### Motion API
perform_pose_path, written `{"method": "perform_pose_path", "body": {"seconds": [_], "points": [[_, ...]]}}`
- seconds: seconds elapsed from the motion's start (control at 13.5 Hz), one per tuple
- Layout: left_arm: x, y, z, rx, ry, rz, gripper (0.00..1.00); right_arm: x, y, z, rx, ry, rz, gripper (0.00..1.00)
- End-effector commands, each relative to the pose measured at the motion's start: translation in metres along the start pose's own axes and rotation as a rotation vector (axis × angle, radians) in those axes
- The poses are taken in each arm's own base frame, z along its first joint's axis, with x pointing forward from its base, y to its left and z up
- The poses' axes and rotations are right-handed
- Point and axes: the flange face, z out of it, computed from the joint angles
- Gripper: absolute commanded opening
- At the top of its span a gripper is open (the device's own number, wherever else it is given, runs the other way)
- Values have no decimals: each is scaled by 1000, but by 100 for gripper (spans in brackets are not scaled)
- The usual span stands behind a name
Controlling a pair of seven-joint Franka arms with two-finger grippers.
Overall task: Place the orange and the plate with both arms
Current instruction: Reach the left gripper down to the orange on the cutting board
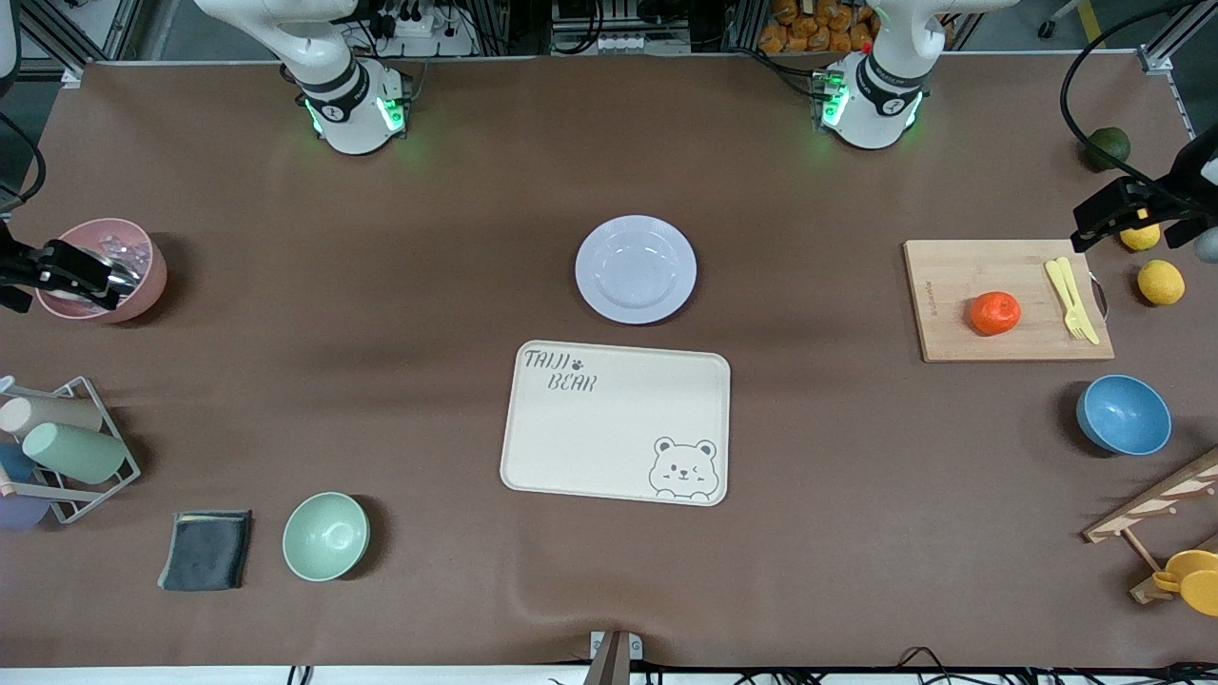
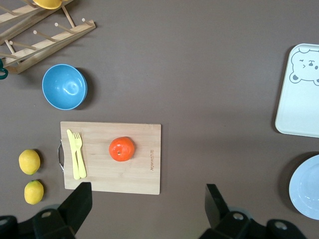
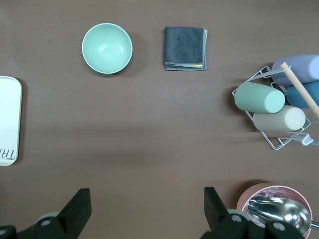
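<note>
Orange (image 1: 995,313) on the cutting board (image 1: 952,328), beside a yellow fork (image 1: 1071,299); 2 lemons (image 1: 1161,282) close by. Plate (image 1: 636,269) mid-table, just above the "TAIJI BEAR" tray (image 1: 617,421). Left gripper (image 2: 145,199) over the board's edge, fingers wide apart. Right gripper (image 3: 145,201) near the pink cup (image 1: 107,270), also spread.

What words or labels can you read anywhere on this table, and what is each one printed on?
"TAIJI BEAR", with a paw print: on the cream tray, above its bear drawing.
Small printed mark along one edge of the wooden cutting board: too small to read.
Nothing else carries readable text.
</note>
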Motion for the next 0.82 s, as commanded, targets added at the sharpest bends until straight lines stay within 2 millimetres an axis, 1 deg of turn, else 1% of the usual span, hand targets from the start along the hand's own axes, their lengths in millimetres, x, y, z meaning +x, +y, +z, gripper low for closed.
{"method": "perform_pose_path", "body": {"seconds": [0.0, 0.07, 0.15, 0.22, 0.3, 0.45, 0.59, 0.67, 0.74], "points": [[-2, -1, -8, -9, -2, 3, 100, 3, 4, -3, -18, -3, -8, 100], [-2, -3, -13, -2, 9, -1, 100, 3, 3, -3, -17, -4, -8, 100], [0, -6, -14, 5, 12, -6, 100, 3, 2, -3, -16, -7, -8, 100], [0, -7, -7, 4, -2, -21, 100, 2, 3, -2, -16, -10, -7, 100], [5, -5, 12, 7, -41, 6, 100, 2, 5, -1, -16, -14, -5, 100], [1, -7, 53, -27, -129, -15, 100, 1, 9, -1, -15, -16, -37, 100], [-1, -18, 97, -12, -166, -45, 100, 1, 10, 4, -13, -27, -94, 100], [-5, -26, 123, -12, -164, -60, 100, 2, 8, 5, -13, -28, -94, 100], [-12, -29, 145, -3, -155, -62, 100, 4, 5, 7, -13, -30, -102, 100]]}}
